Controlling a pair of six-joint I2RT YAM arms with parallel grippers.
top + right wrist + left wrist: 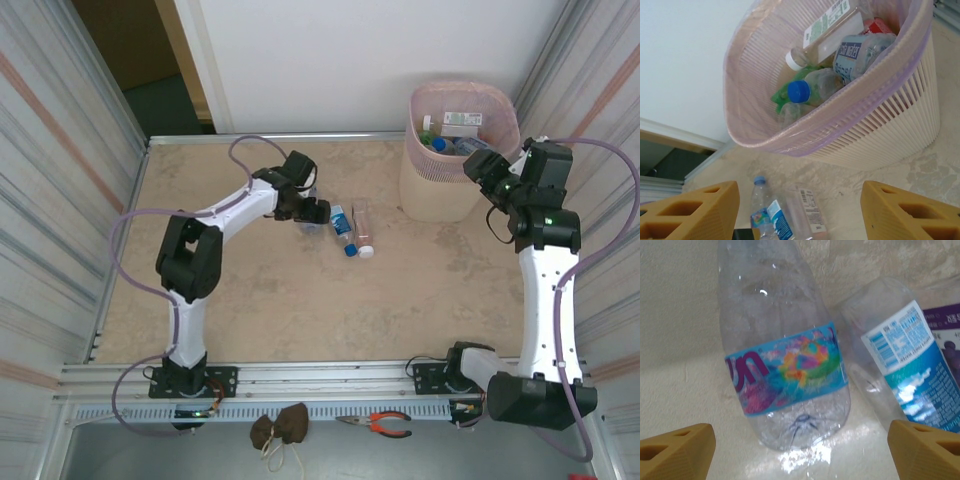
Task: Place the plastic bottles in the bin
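Bottles (344,230) beside wide left hand (312,212); right hand (480,166) part open by bin (430,195); pliers (385,424) well apart.

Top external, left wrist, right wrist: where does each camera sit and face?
Top external: above and behind, looking down on the table; both arms show.
Left wrist: on its arm, facing lying bottles; open left hand frames them.
Right wrist: on its arm, facing the bin; open right hand below.
Shared: top and right wrist both show the bin.

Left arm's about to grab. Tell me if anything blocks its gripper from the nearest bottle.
Nothing visible does. The left gripper is open, facing the rainbow-label bottle; another bottle lies beside it, not between.
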